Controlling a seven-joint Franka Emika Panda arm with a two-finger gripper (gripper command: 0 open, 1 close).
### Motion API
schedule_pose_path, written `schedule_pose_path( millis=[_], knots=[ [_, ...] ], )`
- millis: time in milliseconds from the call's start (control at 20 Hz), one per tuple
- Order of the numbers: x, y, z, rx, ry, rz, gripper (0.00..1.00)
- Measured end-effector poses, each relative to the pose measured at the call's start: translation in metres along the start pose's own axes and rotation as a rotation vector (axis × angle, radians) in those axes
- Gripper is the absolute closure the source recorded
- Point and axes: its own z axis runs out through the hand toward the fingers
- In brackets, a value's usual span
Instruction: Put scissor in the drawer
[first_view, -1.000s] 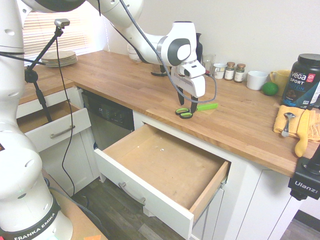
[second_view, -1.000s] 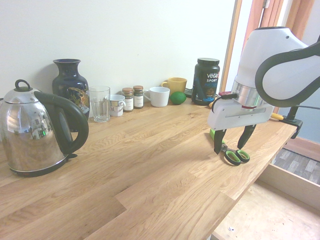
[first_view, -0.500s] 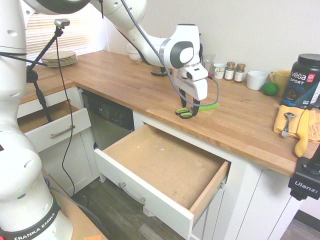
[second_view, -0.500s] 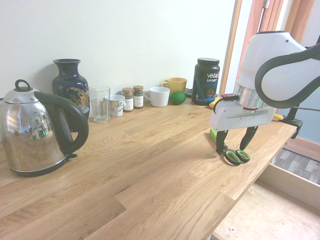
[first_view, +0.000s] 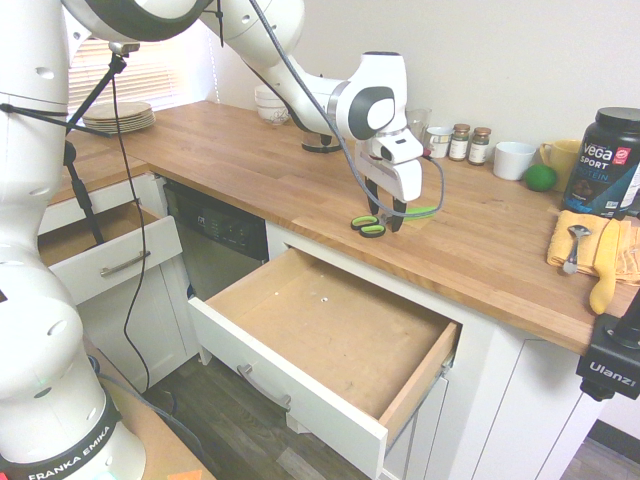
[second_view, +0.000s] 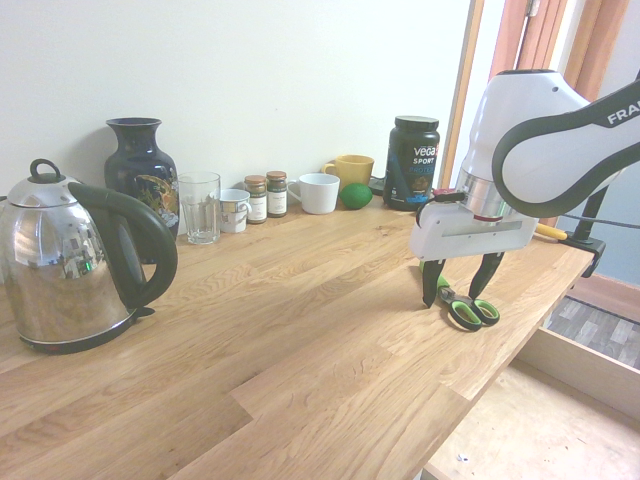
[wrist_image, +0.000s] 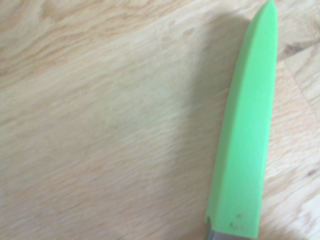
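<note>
Scissor (first_view: 372, 224) lies flat on the wooden counter (first_view: 240, 160), close to the front edge, its black-and-lime loops toward the drawer side and its lime sheath (wrist_image: 247, 130) running back toward the wall. In the first exterior view the gripper (first_view: 386, 219) points straight down over it, fingers spread wide with 1 on either side of the scissor near where loops meet blade; nothing is held. In the second exterior view the same gripper (second_view: 458, 292) shows 2 dark fingers apart, the loops (second_view: 472, 311) lying at about 4 o'clock from the fingertips; whether the tips touch the wood I cannot tell.

The drawer (first_view: 300, 395) stands pulled out below the counter edge, at about 6 o'clock from the scissor in the first exterior view, its bare-wood floor showing. A smaller drawer (first_view: 112, 262) at about 9 o'clock from it is also open.

Along the wall in the second exterior view stand a kettle (second_view: 70, 265), a vase (second_view: 142, 170), a glass (second_view: 199, 206), 2 spice jars (second_view: 266, 195), a white mug (second_view: 319, 192) and a dark tub (second_view: 412, 162).
</note>
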Motion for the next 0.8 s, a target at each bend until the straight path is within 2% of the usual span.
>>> schedule_pose_path(
  millis=[800],
  knots=[
    [-0.0035, -0.0020, -0.0005, 0.002, -0.002, -0.006, 1.00]
  ],
)
